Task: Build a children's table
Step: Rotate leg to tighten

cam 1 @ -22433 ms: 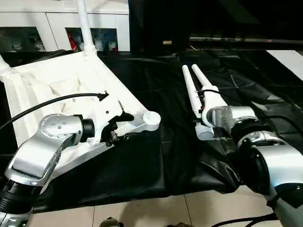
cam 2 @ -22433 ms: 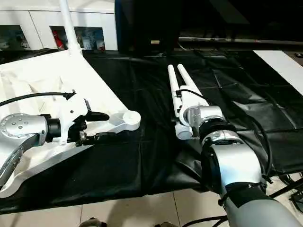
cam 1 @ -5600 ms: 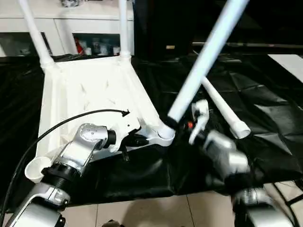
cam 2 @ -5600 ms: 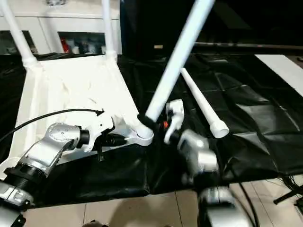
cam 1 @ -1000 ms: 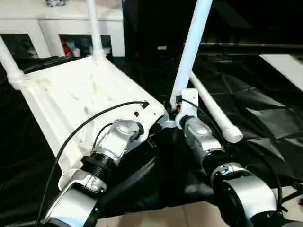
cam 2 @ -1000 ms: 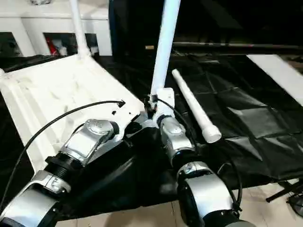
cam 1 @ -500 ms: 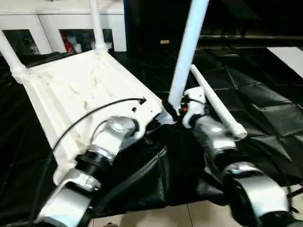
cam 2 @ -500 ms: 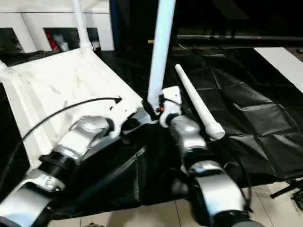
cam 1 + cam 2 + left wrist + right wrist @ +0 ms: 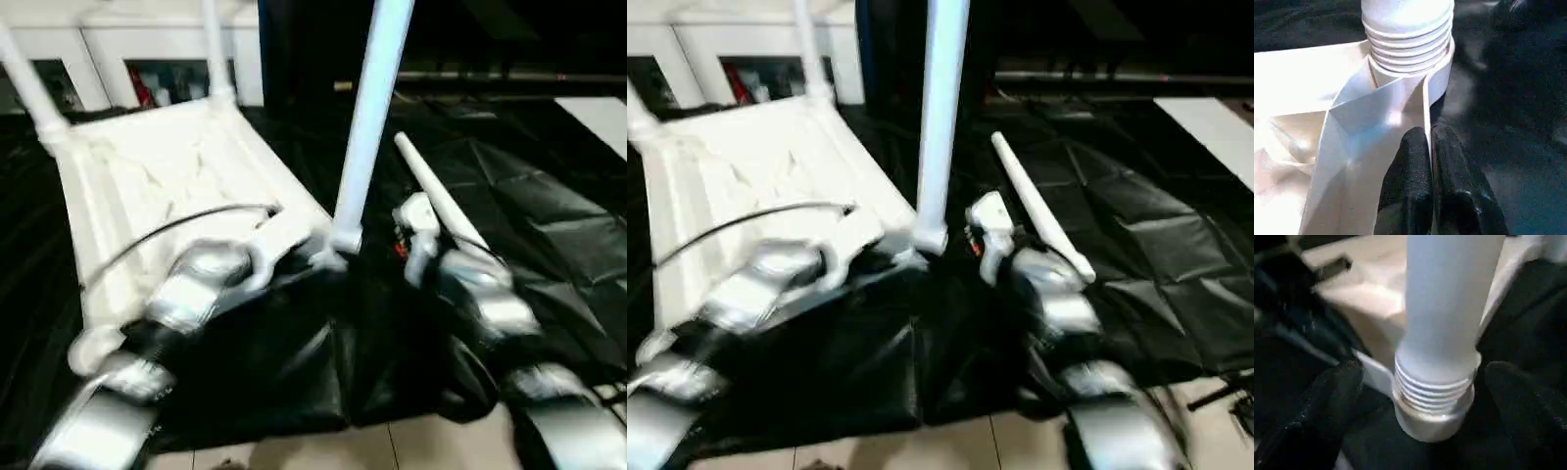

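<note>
White ribbed plastic tabletop (image 9: 147,186) lies upside-down at the black-covered work table's (image 9: 549,196) left edge. Left gripper (image 9: 1429,147) pinches its rim; right gripper (image 9: 1420,396) gapes, empty, around the threaded tube leg (image 9: 367,127). Light, stiff, slippery: grip low.

Right gripper (image 9: 1420,382) now off the upright leg (image 9: 367,117).

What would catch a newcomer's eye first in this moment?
A tall white leg stands in the near corner socket of the upturned tabletop, its threads still showing. The left hand is shut on the top's edge rib; the right hand is open around the leg's base.
</note>
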### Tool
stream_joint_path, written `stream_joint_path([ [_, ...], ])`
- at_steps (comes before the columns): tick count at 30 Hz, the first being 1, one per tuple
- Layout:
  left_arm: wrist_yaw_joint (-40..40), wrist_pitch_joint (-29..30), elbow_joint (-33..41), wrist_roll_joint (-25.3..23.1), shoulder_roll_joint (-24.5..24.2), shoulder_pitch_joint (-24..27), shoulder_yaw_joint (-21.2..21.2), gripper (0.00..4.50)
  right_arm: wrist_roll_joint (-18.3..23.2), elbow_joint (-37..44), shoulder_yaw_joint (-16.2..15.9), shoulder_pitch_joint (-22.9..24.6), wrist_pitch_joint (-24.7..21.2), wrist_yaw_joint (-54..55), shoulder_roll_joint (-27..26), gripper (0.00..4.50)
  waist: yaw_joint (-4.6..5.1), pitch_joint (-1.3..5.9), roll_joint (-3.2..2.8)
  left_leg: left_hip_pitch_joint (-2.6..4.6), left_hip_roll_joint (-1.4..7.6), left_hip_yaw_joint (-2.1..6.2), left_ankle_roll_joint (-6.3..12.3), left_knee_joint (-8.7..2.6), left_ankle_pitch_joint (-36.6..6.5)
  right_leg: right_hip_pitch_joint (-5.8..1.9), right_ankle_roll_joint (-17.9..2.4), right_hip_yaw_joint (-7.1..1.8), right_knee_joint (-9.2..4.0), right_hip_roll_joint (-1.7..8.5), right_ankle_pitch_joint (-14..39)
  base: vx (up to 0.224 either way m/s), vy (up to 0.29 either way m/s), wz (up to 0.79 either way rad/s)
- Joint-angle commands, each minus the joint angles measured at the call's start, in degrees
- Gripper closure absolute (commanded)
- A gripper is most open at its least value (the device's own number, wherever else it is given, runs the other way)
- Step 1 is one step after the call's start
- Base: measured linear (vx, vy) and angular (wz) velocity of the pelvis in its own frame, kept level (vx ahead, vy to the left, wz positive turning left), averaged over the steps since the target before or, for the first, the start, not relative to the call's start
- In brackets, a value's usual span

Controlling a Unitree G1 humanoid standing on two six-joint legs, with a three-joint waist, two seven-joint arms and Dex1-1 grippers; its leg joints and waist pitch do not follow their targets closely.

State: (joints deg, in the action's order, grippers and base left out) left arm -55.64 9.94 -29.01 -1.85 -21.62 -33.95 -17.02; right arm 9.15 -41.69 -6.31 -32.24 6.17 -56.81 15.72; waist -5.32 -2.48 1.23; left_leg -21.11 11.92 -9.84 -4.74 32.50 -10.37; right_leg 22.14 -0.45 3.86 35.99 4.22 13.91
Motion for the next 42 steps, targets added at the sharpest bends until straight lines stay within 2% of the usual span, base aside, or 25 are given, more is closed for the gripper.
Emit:
stream_joint_path([
  [1, -3.7, -1.4, 1.6, 0.5, -0.7, 1.5, -1.8, 4.5, -1.0, 3.5, -2.0, 1.0, -0.3, -3.1, 1.4, 0.12, -0.07, 3.32, 0.11, 0.51, 1.57, -0.09, 6.63, -2.55, -2.3, -3.18, -15.8, -2.7, -3.09, 3.62, -11.0, 0.0, 0.0, 0.0],
  [5, -5.8, -1.7, 2.7, 1.8, -1.3, 2.3, -1.7, 4.5, -1.2, 4.7, -2.6, 1.7, -0.4, -4.3, 2.1, 0.12, -0.11, 3.19, -0.06, 0.63, 1.71, -0.04, 5.43, -2.79, -4.4, -3.05, -15.5, -2.7, -3.31, 3.7, -7.4, 0.0, 0.0, 0.0],
  [6, -7.8, -2.0, 3.9, 2.7, -2.0, 3.2, -1.6, 4.5, -0.9, 7.0, -3.2, 2.7, -1.7, -5.5, 3.0, 0.12, -0.17, 3.27, -0.02, 0.73, 1.63, -0.1, 5.15, -2.69, -4.5, -3.03, -15.6, -2.76, -3.25, 3.63, -7.4, 0.0, 0.0, 0.0],
  [9, -9.2, -2.0, 4.7, 3.2, -2.5, 3.7, -1.6, 4.5, -0.9, 8.3, -3.6, 3.2, -2.3, -6.5, 3.4, 0.12, -0.39, 3.41, 0.0, 0.63, 1.59, -0.07, 5.51, -2.55, -2.9, -3.16, -15.4, -2.77, -2.99, 3.56, -9.6, 0.0, 0.0, 0.0],
  [10, -10.1, -2.3, 5.0, 3.5, -2.7, 3.9, -1.5, 4.5, -1.1, 8.8, -3.8, 3.4, -2.4, -6.8, 3.6, 0.12, -0.51, 3.43, 0.18, 0.57, 1.5, -0.12, 5.97, -2.43, -2.0, -3.19, -15.5, -2.78, -2.83, 3.53, -10.9, 0.0, 0.0, 0.0],
  [18, -12.1, -1.4, 6.2, 4.0, -3.5, 4.5, -1.6, 4.5, -1.5, 8.2, -4.0, 3.0, -1.4, -6.8, 3.4, 0.12, -0.9, 3.6, 0.14, 0.58, 1.42, -0.12, 6.16, -2.2, -0.9, -3.18, -15.5, -2.7, -2.54, 3.45, -12.0, 0.0, 0.0, 0.0],
  [20, -12.4, -1.1, 6.4, 3.9, -3.5, 4.5, -1.5, 4.5, -1.7, 7.6, -4.1, 2.7, -1.1, -6.4, 2.9, 0.42, -0.95, 3.63, 0.1, 0.57, 1.45, -0.07, 6.02, -2.17, -0.9, -3.19, -15.6, -2.67, -2.48, 3.5, -12.0, 0.0, 0.0, 0.0],
  [24, -12.4, -1.0, 6.4, 3.8, -3.6, 4.5, -1.6, 4.5, -2.2, 6.9, -4.4, 2.4, -0.4, -6.2, 2.3, 0.69, -0.92, 3.65, 0.06, 0.57, 1.42, -0.07, 5.86, -2.11, -1.1, -3.16, -15.7, -2.65, -2.46, 3.53, -11.7, 0.0, 0.0, 0.0],
  [26, -12.5, -0.8, 6.5, 3.9, -3.7, 4.4, -1.7, 4.5, -2.2, 6.4, -4.6, 2.1, -0.2, -6.3, 2.0, 0.99, -0.9, 3.69, 0.03, 0.56, 1.39, -0.05, 5.79, -2.09, -1.1, -3.21, -15.7, -2.65, -2.41, 3.52, -11.7, 0.0, 0.0, 0.0],
  [29, -12.5, -0.7, 6.4, 3.7, -3.7, 4.4, -1.7, 4.5, -2.5, 5.4, -4.9, 1.6, 0.5, -6.1, 1.6, 1.14, -0.94, 3.7, 0.02, 0.53, 1.38, -0.05, 5.72, -2.05, -1.1, -3.23, -15.8, -2.68, -2.36, 3.52, -12.1, 0.0, 0.0, 0.0],
  [31, -12.5, -0.7, 6.4, 3.6, -3.7, 4.4, -1.7, 4.5, -2.6, 5.2, -4.9, 1.5, 0.7, -6.0, 1.5, 1.41, -0.92, 3.73, -0.01, 0.57, 1.36, -0.06, 5.67, -2.0, -1.1, -3.21, -16.0, -2.66, -2.32, 3.49, -12.2, 0.0, 0.0, 0.0],
  [37, -12.5, -0.7, 6.2, 3.3, -3.6, 4.3, -1.8, 4.5, -2.9, 4.3, -4.6, 1.3, 1.4, -6.0, 1.1, 1.72, -0.94, 3.76, -0.01, 0.52, 1.36, -0.01, 5.72, -1.9, -1.1, -3.25, -15.8, -2.66, -2.21, 3.49, -12.3, 0.0, 0.0, 0.0],
  [42, -12.7, -0.7, 6.1, 3.2, -3.8, 4.5, -1.9, 4.5, -3.0, 3.7, -4.6, 1.4, 2.0, -6.1, 1.0, 1.76, -0.86, 3.57, -0.13, 0.58, 1.47, 0.02, 4.48, -2.07, -3.9, -3.13, -15.6, -2.73, -2.5, 3.62, -8.3, 0.0, 0.0, 0.0],
])
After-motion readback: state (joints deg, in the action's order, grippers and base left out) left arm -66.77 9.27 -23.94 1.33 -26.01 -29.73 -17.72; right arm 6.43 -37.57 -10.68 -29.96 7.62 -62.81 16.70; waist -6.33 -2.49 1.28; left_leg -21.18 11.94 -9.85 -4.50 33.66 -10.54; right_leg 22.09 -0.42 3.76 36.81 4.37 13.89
